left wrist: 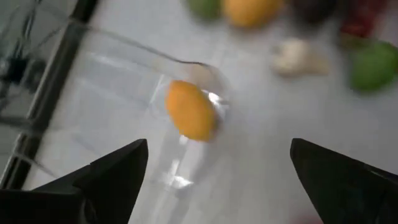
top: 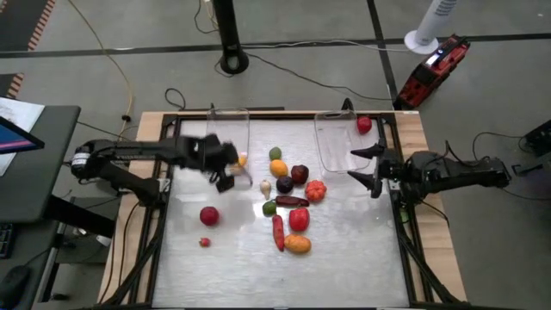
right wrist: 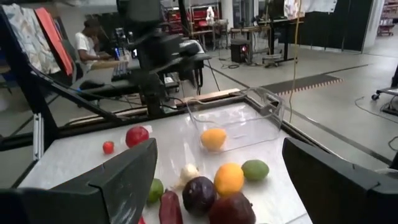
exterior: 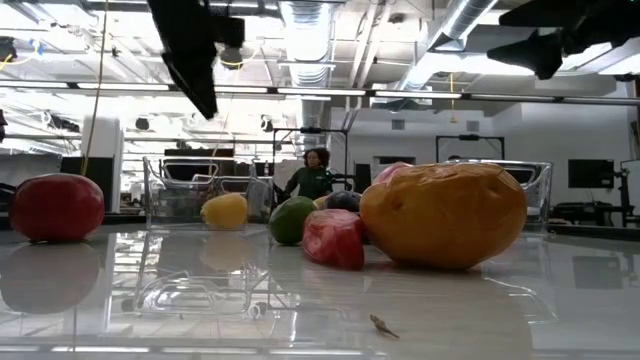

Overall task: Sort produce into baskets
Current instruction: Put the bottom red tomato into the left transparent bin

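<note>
My left gripper (top: 230,175) is open and empty above the near end of the left clear bin (top: 229,129). A yellow-orange fruit (left wrist: 191,111) lies in that bin's near corner, below and between the open fingers, apart from them. My right gripper (top: 358,166) is open and empty, level at the near end of the right clear bin (top: 337,142), which is empty, with a red fruit (top: 364,125) outside it by its right wall. The other produce lies loose on the table's middle, among it an orange (top: 278,168), a green lime (top: 275,153), a red chili (top: 277,231) and a red apple (top: 208,215).
A black frame (top: 405,224) runs round the table. A red-and-black device (top: 433,69) lies on the floor beyond the far right corner. A small red piece (top: 205,242) lies near the apple. A person (exterior: 315,172) sits in the room behind.
</note>
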